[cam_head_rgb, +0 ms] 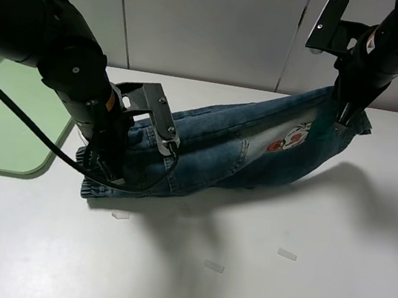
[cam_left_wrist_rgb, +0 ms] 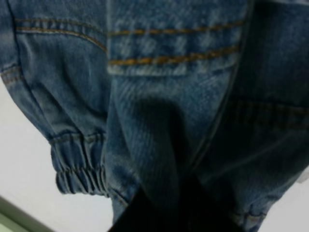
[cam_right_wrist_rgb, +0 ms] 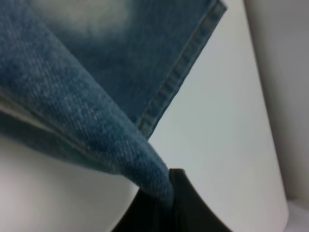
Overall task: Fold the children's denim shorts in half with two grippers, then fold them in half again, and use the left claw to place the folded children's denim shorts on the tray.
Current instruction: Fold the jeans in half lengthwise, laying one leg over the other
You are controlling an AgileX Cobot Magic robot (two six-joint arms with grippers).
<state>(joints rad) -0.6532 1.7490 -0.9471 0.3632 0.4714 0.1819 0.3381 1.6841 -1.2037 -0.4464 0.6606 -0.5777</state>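
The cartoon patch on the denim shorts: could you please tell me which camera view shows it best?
Exterior high: the cartoon patch faces that camera on the lifted shorts. Both wrist views show only close-up denim, no patch.

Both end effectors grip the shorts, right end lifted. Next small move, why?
Probably carry the right end effector leftward over the shorts toward the left end effector. It holds the leg hem raised off the table while the waistband end sits low, so the fold isn't laid down yet.
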